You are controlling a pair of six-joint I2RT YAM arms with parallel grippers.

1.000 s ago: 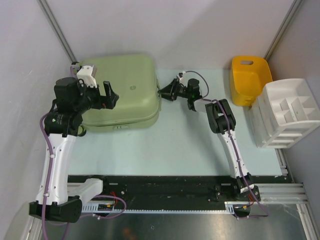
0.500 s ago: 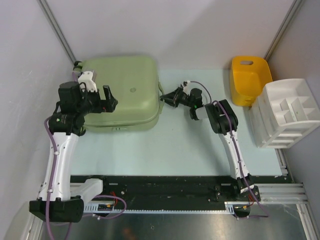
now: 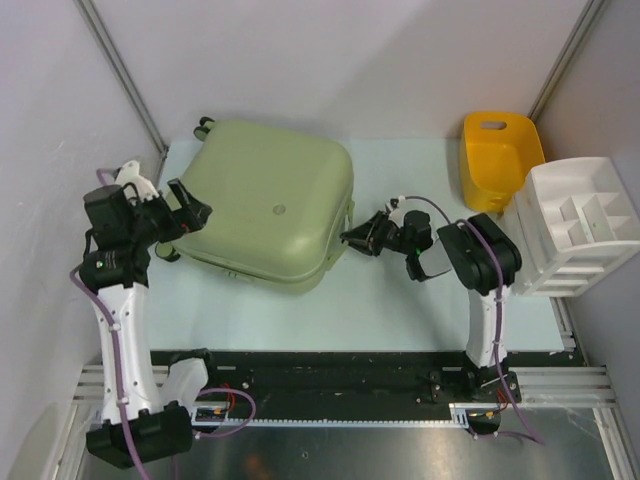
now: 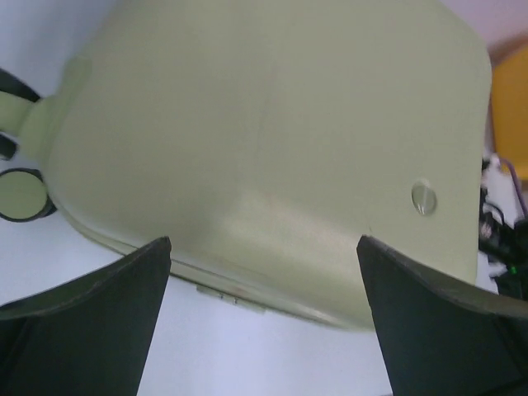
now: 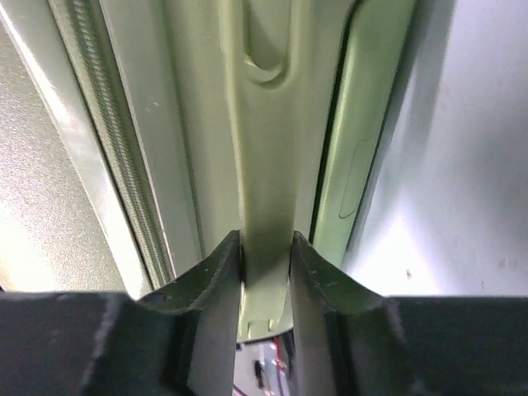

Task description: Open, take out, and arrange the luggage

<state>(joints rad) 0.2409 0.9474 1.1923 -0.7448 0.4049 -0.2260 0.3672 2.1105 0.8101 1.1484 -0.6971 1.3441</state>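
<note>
2 grippers flanked the closed luggage (image 3: pixel 268 200), lying skewed at the left rear of the table (image 3: pixel 400 300). The left gripper (image 3: pixel 190 205) gaped wide beside its corner; the right gripper (image 3: pixel 352 238) pinched its side handle (image 5: pixel 266 206). A hard tug could slip that narrow pinch.

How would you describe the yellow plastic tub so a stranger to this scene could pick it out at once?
Start at the pale table top and go to its far right corner. There stands the yellow plastic tub, beside the white divided organizer tray. Unlike the tray, it is bright yellow and undivided, with a handle slot in its wall.
</note>
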